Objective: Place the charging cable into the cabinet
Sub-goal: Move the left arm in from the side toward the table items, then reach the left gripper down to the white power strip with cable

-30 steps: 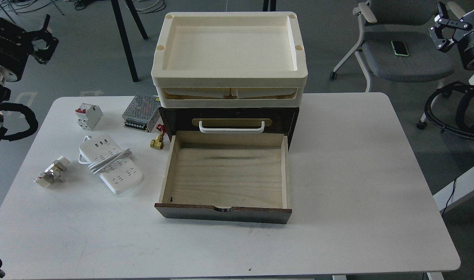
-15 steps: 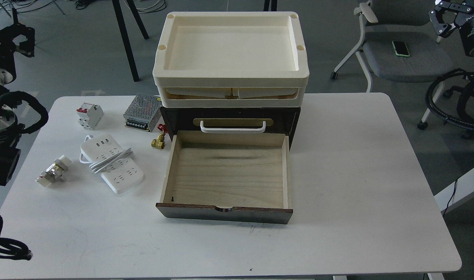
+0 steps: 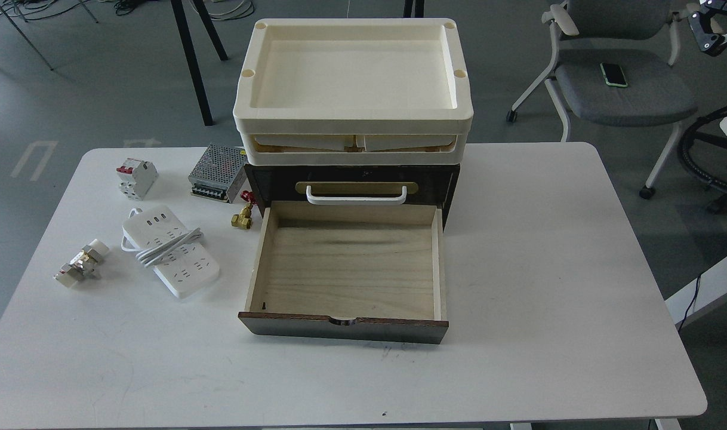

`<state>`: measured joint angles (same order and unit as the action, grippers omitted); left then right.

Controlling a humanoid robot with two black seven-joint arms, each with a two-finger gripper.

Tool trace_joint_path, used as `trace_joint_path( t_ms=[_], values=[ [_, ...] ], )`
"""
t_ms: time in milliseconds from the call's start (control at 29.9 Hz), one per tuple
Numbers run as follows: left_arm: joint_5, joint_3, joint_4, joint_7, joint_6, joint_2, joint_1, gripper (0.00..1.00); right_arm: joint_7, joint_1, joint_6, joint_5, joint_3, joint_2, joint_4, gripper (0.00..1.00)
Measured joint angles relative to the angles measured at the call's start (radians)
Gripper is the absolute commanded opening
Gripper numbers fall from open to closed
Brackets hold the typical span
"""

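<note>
- Fingers of the right gripper (image 3: 711,27) showed only as a dark fragment at the top right edge, so whether they stood apart or together could not be told; the left gripper was out of view.
- Grey floor surrounded the white surface (image 3: 548,286), with a grey office chair (image 3: 620,89) at the far right carrying a phone (image 3: 613,74) on its seat.
- At the middle of the surface stood the dark brown cabinet (image 3: 450,179), its light-wood drawer (image 3: 347,269) pulled wide open toward the camera and bare inside, its white handle (image 3: 356,196) above.
- On top of the cabinet rested a cream tray (image 3: 351,122).
- Left of the drawer, apart from it, lay the charging cable: a flat white power strip set diagonally, sockets and USB ports facing up, its thick white cord looped across its middle.
- Behind it sat a perforated metal box (image 3: 217,173) and a white-and-red breaker (image 3: 135,178).
- A brass fitting (image 3: 242,218) lay just beside the drawer's left rear corner; a small metal fitting (image 3: 80,266) lay far left.
</note>
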<state>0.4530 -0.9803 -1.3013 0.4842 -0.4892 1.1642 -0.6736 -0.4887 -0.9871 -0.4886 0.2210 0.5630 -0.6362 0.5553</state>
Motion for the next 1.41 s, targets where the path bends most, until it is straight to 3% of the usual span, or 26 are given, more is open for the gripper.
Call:
trace_joint_path(
  t_ms=[335,536,770,937,1071,1272,1406],
  values=[
    [0.748,0.002,-0.189,0.005,0.0,0.158,0.004,1.0,0.0,0.011,0.0,0.0,0.0,-0.018,0.0,1.0],
    [1.059,0.15,-0.211,0.005,0.009,0.202,0.005,0.99,0.0,0.022,0.0,0.0,0.002,-0.03,0.0,1.0],
    [1.115,0.377,-0.196,0.005,0.206,0.261,0.004,0.99,0.0,0.035,0.0,0.0,0.002,-0.033,0.0,1.0],
    [1.159,0.491,-0.12,0.004,0.312,0.242,0.007,0.99,0.0,0.043,0.0,0.0,0.002,-0.033,-0.001,1.0],
    [1.214,0.57,0.015,0.005,0.37,0.15,0.007,0.99,0.0,0.053,0.0,0.0,0.002,-0.033,-0.003,1.0],
    [1.313,0.59,0.261,0.004,0.399,-0.008,0.005,0.99,0.0,0.06,0.0,0.0,0.002,-0.033,-0.003,1.0],
    [1.353,0.591,0.29,0.004,0.4,-0.068,0.002,0.98,0.0,0.075,0.0,0.0,0.002,-0.03,-0.003,1.0]
  ],
)
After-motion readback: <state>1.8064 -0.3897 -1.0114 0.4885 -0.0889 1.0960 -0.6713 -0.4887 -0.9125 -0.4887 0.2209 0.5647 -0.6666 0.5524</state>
